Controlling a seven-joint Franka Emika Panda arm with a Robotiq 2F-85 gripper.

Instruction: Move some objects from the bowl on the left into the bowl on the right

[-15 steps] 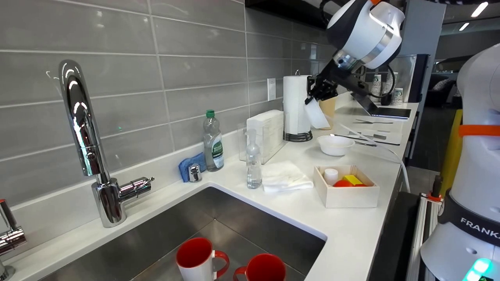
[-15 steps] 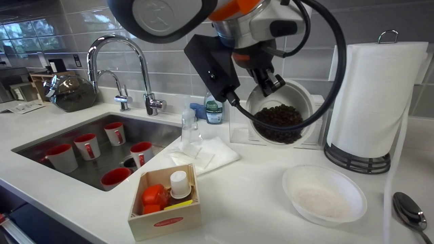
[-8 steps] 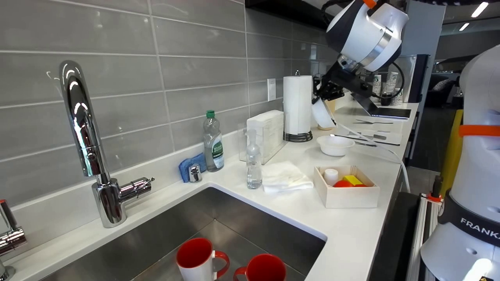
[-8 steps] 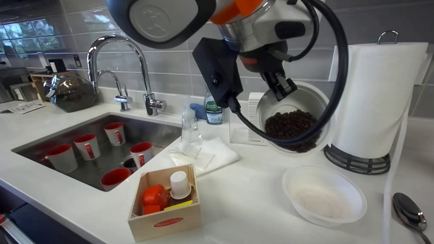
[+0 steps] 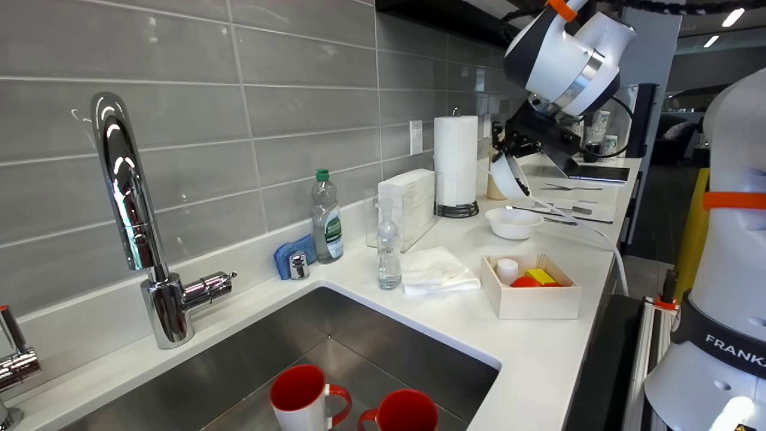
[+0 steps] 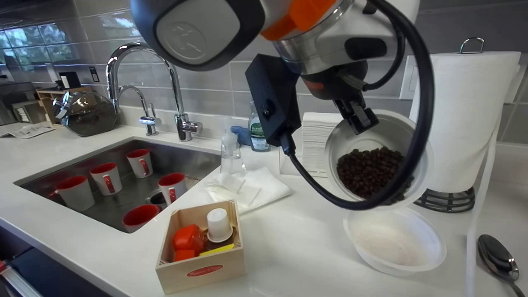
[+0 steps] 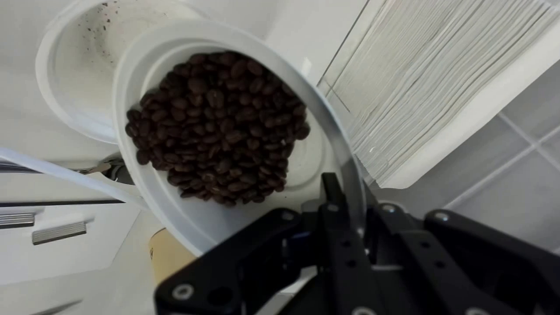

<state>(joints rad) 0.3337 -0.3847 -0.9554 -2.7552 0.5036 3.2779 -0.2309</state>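
Note:
My gripper [image 7: 352, 197] is shut on the rim of a white bowl, which shows in both exterior views [image 6: 390, 130] [image 5: 507, 178]. In the wrist view the bowl's wall [image 7: 323, 144] runs between the fingers. This bowl is tilted in the air and holds dark brown beans [image 7: 218, 127], gathered toward its lower side; none are seen falling. A second white bowl [image 6: 392, 247] stands on the counter below it. In the wrist view this counter bowl [image 7: 83, 74] shows only small dark specks inside. The held bowl overlaps its far rim in an exterior view.
A paper towel roll [image 6: 462, 123] and a napkin holder [image 5: 398, 197] stand along the wall. A white tube [image 6: 480, 198] and a spoon [image 6: 497, 255] lie near the counter bowl. A wooden box [image 6: 206, 270] with toys stands by the sink [image 5: 419, 335].
My gripper and the held bowl have moved right in both exterior views and slightly lower in one, closer to the counter bowl. The beans are still in the held bowl. The counter bowl has not moved.

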